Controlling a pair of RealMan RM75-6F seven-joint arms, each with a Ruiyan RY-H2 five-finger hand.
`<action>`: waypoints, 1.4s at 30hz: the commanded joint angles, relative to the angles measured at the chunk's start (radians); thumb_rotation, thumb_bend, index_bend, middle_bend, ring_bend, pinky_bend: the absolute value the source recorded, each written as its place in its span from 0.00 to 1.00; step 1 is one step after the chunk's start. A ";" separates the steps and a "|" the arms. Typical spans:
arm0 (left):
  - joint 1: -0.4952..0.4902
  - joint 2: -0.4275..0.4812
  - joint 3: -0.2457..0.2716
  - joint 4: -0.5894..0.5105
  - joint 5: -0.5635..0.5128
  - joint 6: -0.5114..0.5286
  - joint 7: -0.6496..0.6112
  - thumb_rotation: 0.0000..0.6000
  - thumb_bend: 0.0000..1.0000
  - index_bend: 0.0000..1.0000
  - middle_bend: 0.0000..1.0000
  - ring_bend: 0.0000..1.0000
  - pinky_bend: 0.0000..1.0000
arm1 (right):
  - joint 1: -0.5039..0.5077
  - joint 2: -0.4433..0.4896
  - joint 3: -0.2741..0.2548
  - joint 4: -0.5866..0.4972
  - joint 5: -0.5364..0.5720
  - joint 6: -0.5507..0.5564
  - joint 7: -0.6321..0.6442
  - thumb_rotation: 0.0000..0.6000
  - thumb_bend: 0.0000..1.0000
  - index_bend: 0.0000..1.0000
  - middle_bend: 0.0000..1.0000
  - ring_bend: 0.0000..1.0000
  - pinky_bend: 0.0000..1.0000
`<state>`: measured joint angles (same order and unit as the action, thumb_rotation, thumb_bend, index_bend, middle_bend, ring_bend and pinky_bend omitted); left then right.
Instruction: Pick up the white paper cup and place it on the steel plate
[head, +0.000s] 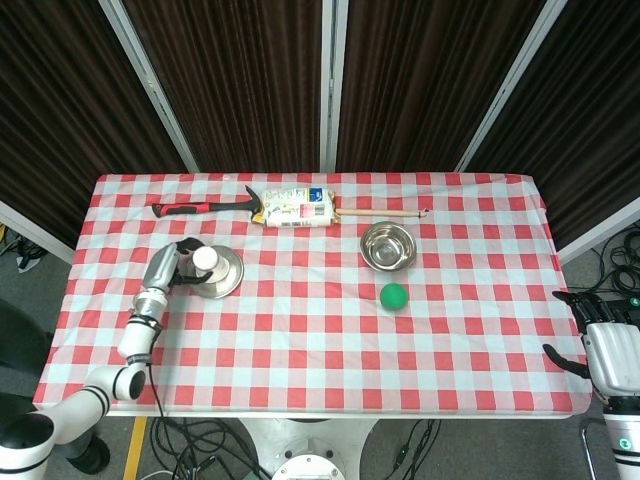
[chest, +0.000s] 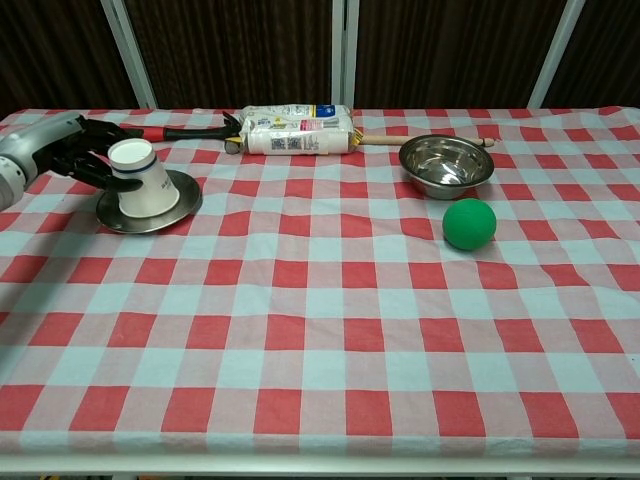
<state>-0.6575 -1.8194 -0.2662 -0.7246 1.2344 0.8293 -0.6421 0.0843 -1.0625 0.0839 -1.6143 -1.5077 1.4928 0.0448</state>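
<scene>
The white paper cup (chest: 143, 180) stands upside down and slightly tilted on the steel plate (chest: 183, 203) at the left of the table. My left hand (chest: 68, 150) reaches in from the left and its dark fingers wrap the cup's upper part. From the head view the cup (head: 205, 259) sits on the left part of the plate (head: 228, 276), with the left hand (head: 168, 263) against it. Beyond the table's right front corner, my right hand (head: 610, 355) hangs holding nothing, thumb spread out.
A red-handled hammer (head: 200, 208), a white packet (head: 295, 207) and a wooden stick (head: 385, 212) lie along the back. A steel bowl (head: 387, 245) and a green ball (head: 394, 296) sit right of centre.
</scene>
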 joint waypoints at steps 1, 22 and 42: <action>-0.005 -0.006 -0.011 0.019 -0.015 -0.022 -0.005 1.00 0.26 0.44 0.43 0.28 0.28 | 0.001 -0.001 0.000 0.001 -0.004 0.001 0.001 1.00 0.07 0.23 0.27 0.18 0.31; -0.020 -0.047 -0.021 0.091 -0.020 -0.044 -0.030 1.00 0.26 0.44 0.43 0.28 0.27 | -0.006 0.004 0.001 -0.015 -0.007 0.018 -0.014 1.00 0.07 0.23 0.27 0.18 0.31; -0.017 -0.032 -0.002 0.050 0.015 -0.022 -0.041 1.00 0.26 0.44 0.43 0.28 0.25 | -0.005 0.002 0.001 -0.012 -0.003 0.013 -0.010 1.00 0.07 0.24 0.27 0.18 0.31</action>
<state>-0.6549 -1.8281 -0.2501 -0.7255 1.2787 0.8463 -0.6956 0.0794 -1.0604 0.0845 -1.6266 -1.5110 1.5064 0.0348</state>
